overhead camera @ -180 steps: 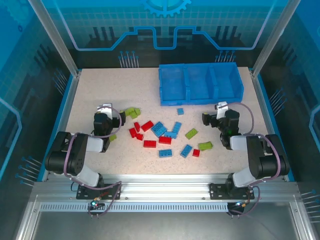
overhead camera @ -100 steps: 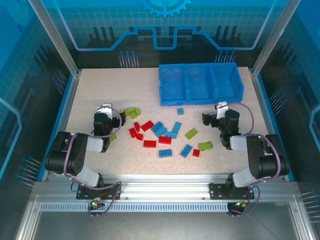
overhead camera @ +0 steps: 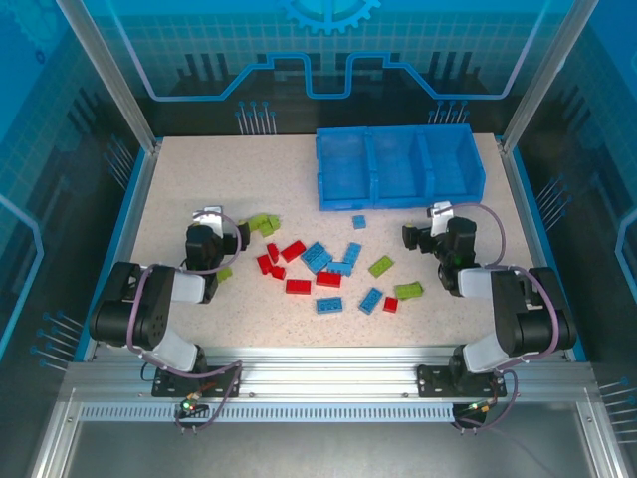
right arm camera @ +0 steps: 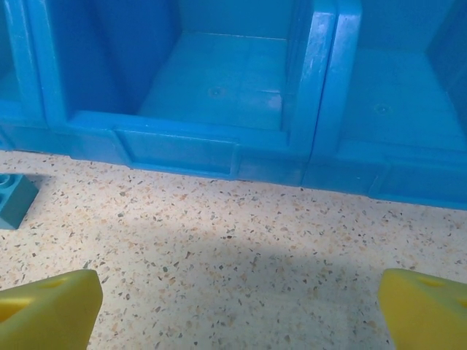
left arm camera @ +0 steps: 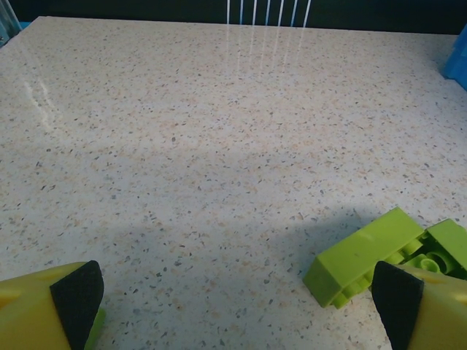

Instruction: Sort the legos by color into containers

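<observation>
Gaping left claw (left arm camera: 233, 299) | green lego (left arm camera: 363, 257) just right of it | right claw (right arm camera: 241, 299) gaping, tray (right arm camera: 182, 149) ahead

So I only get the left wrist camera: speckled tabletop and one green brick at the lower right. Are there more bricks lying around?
Observer: Plenty. From above I see red bricks, blue bricks and more green bricks scattered across the middle of the table.
Operator: Where are they meant to go?
Observer: A blue tray with three compartments sits at the back of the table, a little right of centre; no brick is in it yet.
Operator: And the other arm?
Observer: The right hand is open and holds nothing, facing the tray's front wall.
</observation>
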Controlling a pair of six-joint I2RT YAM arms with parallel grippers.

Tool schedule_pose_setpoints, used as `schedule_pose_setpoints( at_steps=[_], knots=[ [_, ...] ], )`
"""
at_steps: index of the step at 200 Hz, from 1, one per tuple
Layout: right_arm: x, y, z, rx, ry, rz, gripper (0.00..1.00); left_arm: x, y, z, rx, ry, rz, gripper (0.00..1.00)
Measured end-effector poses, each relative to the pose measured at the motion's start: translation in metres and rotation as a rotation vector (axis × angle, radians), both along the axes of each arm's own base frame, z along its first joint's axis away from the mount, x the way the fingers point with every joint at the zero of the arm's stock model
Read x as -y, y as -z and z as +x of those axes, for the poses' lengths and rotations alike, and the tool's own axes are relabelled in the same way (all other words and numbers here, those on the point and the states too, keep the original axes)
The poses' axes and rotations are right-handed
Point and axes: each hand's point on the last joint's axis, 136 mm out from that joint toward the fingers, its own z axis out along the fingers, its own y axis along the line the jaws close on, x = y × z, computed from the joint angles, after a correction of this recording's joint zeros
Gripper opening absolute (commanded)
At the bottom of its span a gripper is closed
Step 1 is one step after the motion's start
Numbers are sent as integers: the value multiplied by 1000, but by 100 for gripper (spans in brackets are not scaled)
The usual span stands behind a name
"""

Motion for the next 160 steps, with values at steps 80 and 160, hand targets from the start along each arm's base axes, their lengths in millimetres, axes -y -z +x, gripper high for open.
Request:
schedule_pose_setpoints(
  at_steps=[80, 160],
  knots=[
    [-14, -89, 11, -149, 20, 109, 88, 14, -116, 23, -43, -55, -162, 99],
    [-21, -80, 5, -413, 95, 64, 82, 100, -94, -36, -258, 100, -202, 99]
  ],
)
